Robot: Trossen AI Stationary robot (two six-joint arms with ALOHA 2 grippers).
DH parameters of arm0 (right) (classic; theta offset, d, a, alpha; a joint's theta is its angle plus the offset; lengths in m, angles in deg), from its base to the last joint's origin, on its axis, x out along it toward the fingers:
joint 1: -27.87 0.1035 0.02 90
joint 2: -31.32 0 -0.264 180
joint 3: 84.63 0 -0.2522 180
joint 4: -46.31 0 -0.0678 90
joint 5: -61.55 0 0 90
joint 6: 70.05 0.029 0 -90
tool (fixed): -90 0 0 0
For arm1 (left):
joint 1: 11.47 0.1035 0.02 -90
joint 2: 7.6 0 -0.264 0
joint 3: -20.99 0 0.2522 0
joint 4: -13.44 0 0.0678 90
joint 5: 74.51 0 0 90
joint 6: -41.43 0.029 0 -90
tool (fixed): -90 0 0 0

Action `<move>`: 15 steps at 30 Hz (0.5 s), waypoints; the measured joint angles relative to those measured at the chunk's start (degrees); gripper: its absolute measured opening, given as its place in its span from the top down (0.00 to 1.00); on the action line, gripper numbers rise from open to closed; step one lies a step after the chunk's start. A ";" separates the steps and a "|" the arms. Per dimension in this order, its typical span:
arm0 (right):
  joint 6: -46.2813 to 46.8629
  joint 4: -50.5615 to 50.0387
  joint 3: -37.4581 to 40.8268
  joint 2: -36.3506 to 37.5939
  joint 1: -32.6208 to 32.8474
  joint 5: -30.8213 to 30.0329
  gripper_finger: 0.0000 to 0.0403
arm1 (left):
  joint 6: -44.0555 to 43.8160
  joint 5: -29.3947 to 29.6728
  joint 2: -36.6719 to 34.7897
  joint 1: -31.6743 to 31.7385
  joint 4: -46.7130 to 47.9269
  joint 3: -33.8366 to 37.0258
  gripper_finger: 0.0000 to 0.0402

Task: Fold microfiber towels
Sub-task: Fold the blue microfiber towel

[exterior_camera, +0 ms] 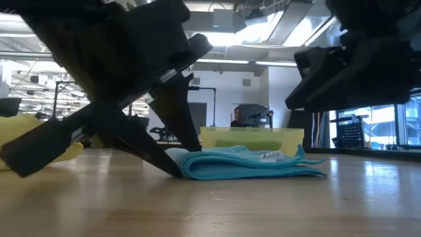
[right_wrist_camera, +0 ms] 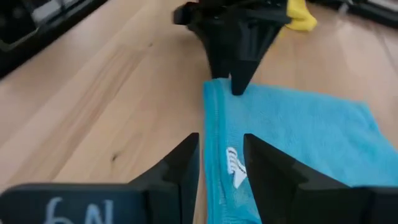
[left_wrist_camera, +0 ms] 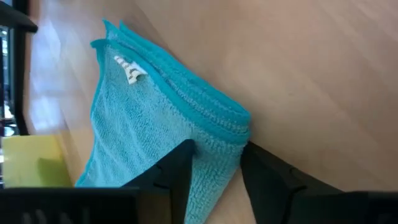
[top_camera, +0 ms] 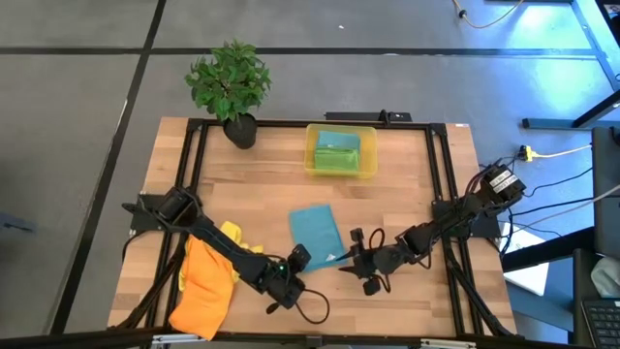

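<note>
the wooden surface [top_camera: 252,184] carries everything, with a potted plant [top_camera: 231,87] at its far edge and a translucent yellow bin [top_camera: 341,151] beside it holding a folded green towel [top_camera: 337,153]. an orange towel [top_camera: 204,281] lies crumpled at the near left corner, partly under the left arm, with a yellow towel [top_camera: 235,237] bunched just behind it. the teal-blue towel [top_camera: 317,235] lies folded flat in the middle of the surface, near the front, between the two arms; in the low view it shows as a stack of layers [exterior_camera: 250,164] with the fold toward the left. the left gripper [top_camera: 299,258] sits at the towel's near left corner, its fingers [left_wrist_camera: 180,177] a little apart and straddling the folded edge, one on the cloth and one just beside it. the right gripper [top_camera: 355,254] hovers well above the towel's near right corner, its fingers [right_wrist_camera: 186,163] parted by a narrow gap over the edge, close to the small white label [right_wrist_camera: 234,164].
</note>
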 joint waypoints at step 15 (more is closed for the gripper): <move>-13.52 -7.75 0.00 0.02 0.11 0.09 0.68 | -15.22 9.56 0.81 -3.69 -0.45 0.10 1.00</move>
